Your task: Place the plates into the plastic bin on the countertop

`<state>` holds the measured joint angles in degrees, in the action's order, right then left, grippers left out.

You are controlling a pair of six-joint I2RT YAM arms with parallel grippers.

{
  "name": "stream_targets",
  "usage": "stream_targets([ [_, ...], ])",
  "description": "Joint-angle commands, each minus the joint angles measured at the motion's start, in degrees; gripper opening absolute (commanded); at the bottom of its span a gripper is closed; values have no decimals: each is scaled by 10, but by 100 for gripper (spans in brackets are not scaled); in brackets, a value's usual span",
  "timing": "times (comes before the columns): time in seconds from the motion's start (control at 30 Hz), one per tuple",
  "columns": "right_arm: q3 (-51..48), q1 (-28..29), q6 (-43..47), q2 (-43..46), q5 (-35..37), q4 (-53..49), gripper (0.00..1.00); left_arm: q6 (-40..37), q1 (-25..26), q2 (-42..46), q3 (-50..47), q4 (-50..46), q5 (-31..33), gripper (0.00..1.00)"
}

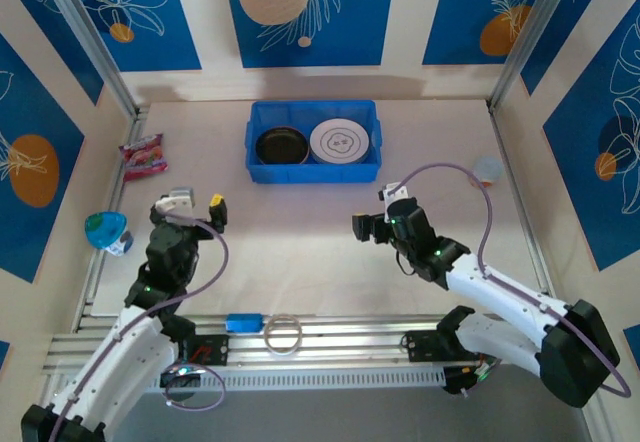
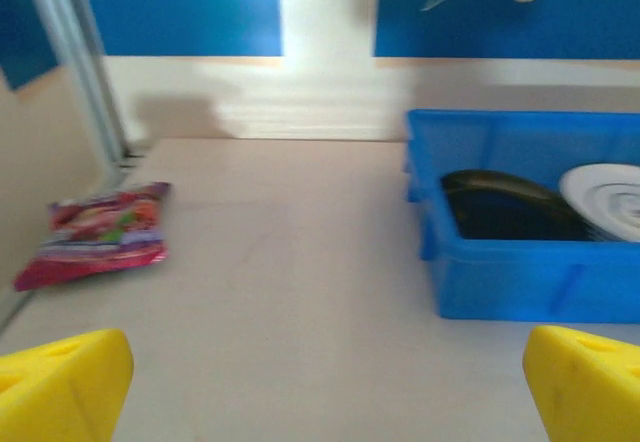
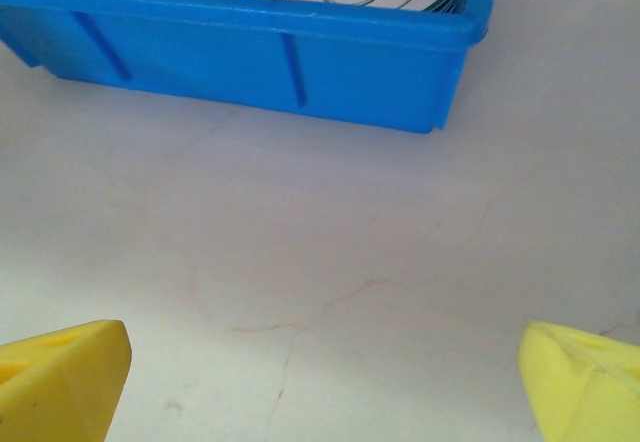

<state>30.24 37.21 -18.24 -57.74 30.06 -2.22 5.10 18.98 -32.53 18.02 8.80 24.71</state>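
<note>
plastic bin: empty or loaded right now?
Loaded. The plastic bin holds a black plate flat in its left half and a white patterned plate in its right. Stack depth: cannot tell.

— How many plates can you count?
— Two on top: one black plate [image 1: 281, 145] and one white plate [image 1: 339, 142]. I can't tell if more lie beneath.
— Bins?
— One blue bin [image 1: 313, 170], ahead of the right fingers [image 3: 62, 374].
— Anything else?
— One pink snack packet [image 2: 98, 232] ahead-left of the left fingers [image 2: 60, 382], one teal object [image 1: 105, 231], one clear ring [image 1: 283, 334], one small blue block [image 1: 244, 322] and one pale blue lid [image 1: 488, 169].
</note>
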Motion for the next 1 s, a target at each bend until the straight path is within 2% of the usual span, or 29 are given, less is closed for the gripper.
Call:
stream_targets([
  [0.0, 15, -5, 26, -21, 28, 76, 99, -52, -33, -65, -50, 109, 73, 100],
  [0.2, 41, -34, 36, -66, 17, 78, 99, -65, -93, -392, -76, 463, -3, 100],
  [0.27, 42, -50, 43, -62, 23, 78, 99, -75, -101, -462, -75, 565, -37, 100],
  [0.3, 42, -64, 49, -55, 23, 73, 99, -71, -106, -483, -66, 578, -32, 100],
  [0.33, 40, -81, 54, -43, 22, 69, 99, -49, -116, -504, -55, 554, -33, 100],
  [0.4, 30, -114, 64, -18, 21, 65, 99, -52, -134, -535, -54, 590, -89, 100],
  [0.5, -2, -174, 59, 17, 35, 88, 99, -52, -136, -555, -36, 563, -105, 100],
  [0.53, -17, -196, 49, 18, 32, 108, 99, -61, -137, -588, -25, 596, -100, 100],
  [0.57, -31, -215, 44, 15, 27, 132, 99, -63, -135, -581, -20, 573, -109, 100],
  [0.6, -52, -230, 49, 5, 25, 173, 99, -52, -136, -557, -6, 499, -106, 100],
  [0.7, -107, -258, 101, -65, 17, 332, 99, -60, -137, -571, 21, 479, -117, 100],
  [0.8, -103, -294, 99, -166, 14, 415, 99, -59, -137, -571, 20, 479, -115, 100],
  [0.83, -88, -300, 95, -171, 11, 396, 99, -56, -138, -570, 20, 475, -115, 100],
  [0.9, -106, -328, 102, -196, -75, 478, 99, -59, -137, -571, 20, 478, -115, 100],
  [0.97, -116, -346, 104, -257, -124, 556, 99, -59, -138, -573, 20, 482, -115, 100],
])
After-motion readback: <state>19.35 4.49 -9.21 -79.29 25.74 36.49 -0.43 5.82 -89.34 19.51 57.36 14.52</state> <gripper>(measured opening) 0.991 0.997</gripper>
